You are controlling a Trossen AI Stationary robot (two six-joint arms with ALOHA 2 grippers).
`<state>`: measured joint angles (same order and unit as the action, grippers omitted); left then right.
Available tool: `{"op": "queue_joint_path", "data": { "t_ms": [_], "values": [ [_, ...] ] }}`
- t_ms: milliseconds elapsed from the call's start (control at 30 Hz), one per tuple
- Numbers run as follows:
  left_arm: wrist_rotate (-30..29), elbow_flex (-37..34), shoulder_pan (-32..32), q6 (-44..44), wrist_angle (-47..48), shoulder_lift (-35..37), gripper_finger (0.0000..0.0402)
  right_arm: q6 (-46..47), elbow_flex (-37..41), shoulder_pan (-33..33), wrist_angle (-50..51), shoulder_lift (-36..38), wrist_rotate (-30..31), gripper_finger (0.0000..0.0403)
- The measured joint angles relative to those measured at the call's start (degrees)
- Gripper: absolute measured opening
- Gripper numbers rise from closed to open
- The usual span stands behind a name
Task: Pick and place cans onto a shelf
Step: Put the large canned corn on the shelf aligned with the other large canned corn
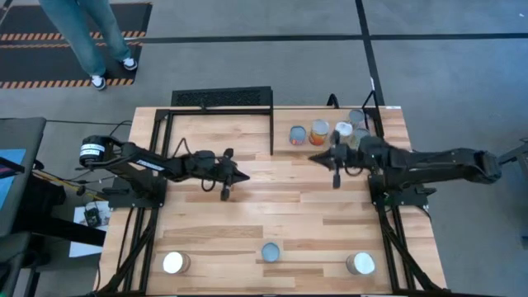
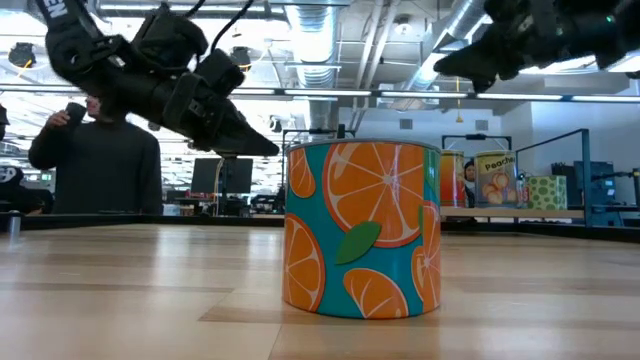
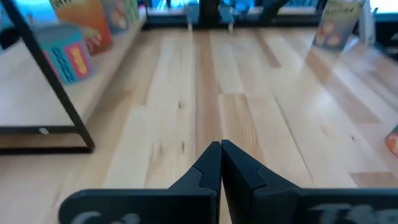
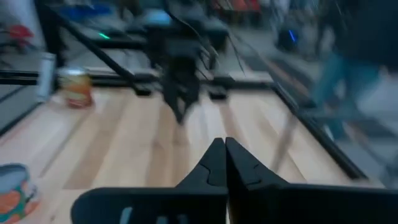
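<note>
Eight cans (image 1: pixel 271 252) stand upright, axes vertical, on the table (image 1: pixel 247 214).

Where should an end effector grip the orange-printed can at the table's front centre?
Judging by its pose, from straight above: the orange-printed can stands upright and alone, so fingers can straddle its round side wall just below the lid. Nothing stands close beside it.

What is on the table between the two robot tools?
Nothing. In the high view, only bare wood of the table lies between the left tool and the right tool; both are shut and empty.
</note>
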<state>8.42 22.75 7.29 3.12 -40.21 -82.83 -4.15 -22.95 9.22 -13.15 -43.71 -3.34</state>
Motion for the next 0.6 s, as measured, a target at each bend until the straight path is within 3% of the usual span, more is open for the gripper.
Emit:
{"op": "queue_joint_path", "data": {
  "t_ms": [300, 400, 600],
  "values": [
    [-11.7, 17.0, -9.8, -6.2, 34.6, 0.0, 0.0, -3.8, 12.2, -5.1, -29.5, -7.7, -2.7, 0.0006],
    [-16.7, 23.1, -13.6, -10.9, 46.0, 0.0, 0.0, -3.5, 13.2, -4.0, -34.0, -9.0, -5.8, 0.0004],
    [-23.5, 32.6, -23.6, -27.2, 65.0, 0.0, 0.0, -0.6, 13.2, -4.6, -37.0, -13.0, -5.8, 0.0008]
  ]
}}
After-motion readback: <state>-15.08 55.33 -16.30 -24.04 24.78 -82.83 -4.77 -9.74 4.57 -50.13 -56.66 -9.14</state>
